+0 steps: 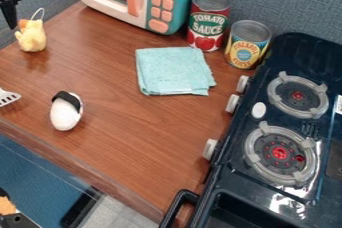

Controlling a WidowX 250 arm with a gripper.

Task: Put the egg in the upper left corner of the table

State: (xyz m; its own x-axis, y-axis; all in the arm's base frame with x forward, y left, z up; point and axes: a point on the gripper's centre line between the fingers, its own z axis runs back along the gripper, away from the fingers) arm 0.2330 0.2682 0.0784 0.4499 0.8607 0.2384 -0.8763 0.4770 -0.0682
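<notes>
Egg [65, 117] near tabletop's [127, 137] lower left edge, standing apart; probably leaves grasping room. Gripper [11, 16] at upper left; can't tell whether spread or pressed together.

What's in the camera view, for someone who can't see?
A white egg with a black band lies on a brown table. The gripper hangs upper left, by a yellow toy; rightward are a blue cloth, two cans, microwave and stove.
</notes>
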